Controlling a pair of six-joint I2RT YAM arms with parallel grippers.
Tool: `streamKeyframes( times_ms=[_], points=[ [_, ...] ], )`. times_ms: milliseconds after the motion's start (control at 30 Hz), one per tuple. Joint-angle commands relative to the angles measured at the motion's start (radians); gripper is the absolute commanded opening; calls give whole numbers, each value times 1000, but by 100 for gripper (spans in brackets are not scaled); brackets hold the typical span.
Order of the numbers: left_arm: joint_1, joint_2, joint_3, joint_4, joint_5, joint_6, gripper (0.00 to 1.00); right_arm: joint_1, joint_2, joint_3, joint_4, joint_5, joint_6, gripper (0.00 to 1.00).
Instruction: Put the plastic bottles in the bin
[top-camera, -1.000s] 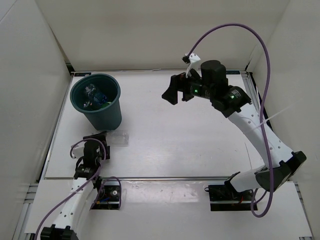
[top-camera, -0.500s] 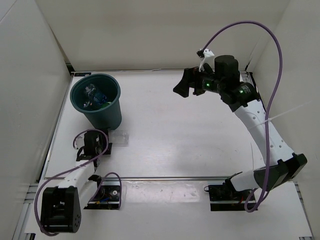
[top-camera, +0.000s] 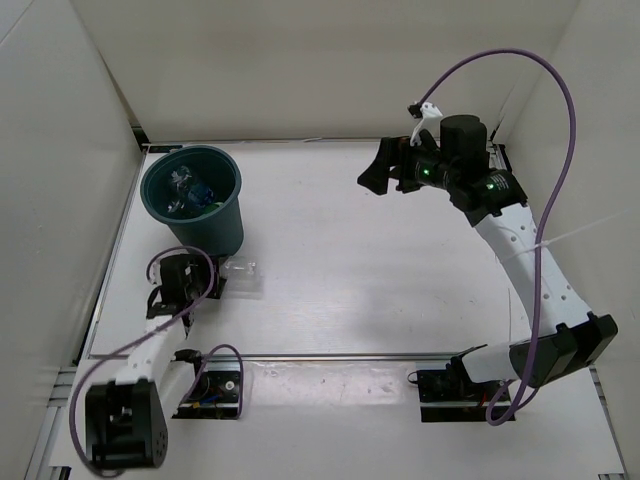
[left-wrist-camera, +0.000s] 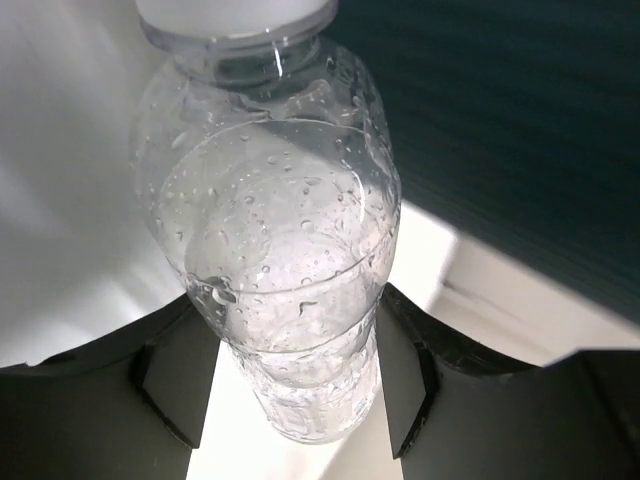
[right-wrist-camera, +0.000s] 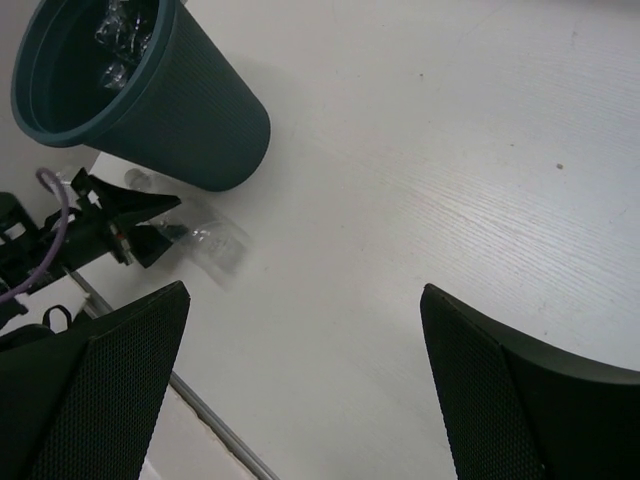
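A clear label-less plastic bottle with a white cap is held a little above the table just in front of the bin, a dark teal bucket. My left gripper is shut on this bottle, a black pad pressed against each side of its body. In the top view the bottle sticks out to the right of the left gripper. Other plastic bottles, clear, blue-labelled and green, lie inside the bin. My right gripper hangs open and empty high over the back right of the table.
The bin's ribbed wall stands close behind the held bottle. White enclosure walls ring the table. A raised strip runs along the near table edge. In the right wrist view the bin and the left arm sit far left.
My left gripper has shut on the clear bottle beside the bin. The right arm has swung back and to the right, still open.
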Motion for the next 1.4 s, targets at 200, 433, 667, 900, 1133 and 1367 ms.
streamKeyframes(
  times_ms=[200,433,667,900,1133,1367],
  points=[
    [4,-491,390,-837,-37,-97,56,-65,-68,-73,17,-23,62,100],
    [4,-292,853,-820,-90,272,56,-77,-68,-120,17,-59,105,99],
    [-35,103,1170,-606,-441,682,60,-77,-50,-120,35,-124,154,99],
    [-173,323,1235,-548,-707,809,92,-111,-59,-107,15,-10,223,100],
    [-230,176,1182,-548,-876,890,100,-183,21,70,-269,-23,170,100],
    [-252,-210,816,-568,-986,971,100,-290,-140,-91,-272,62,147,100]
  ],
)
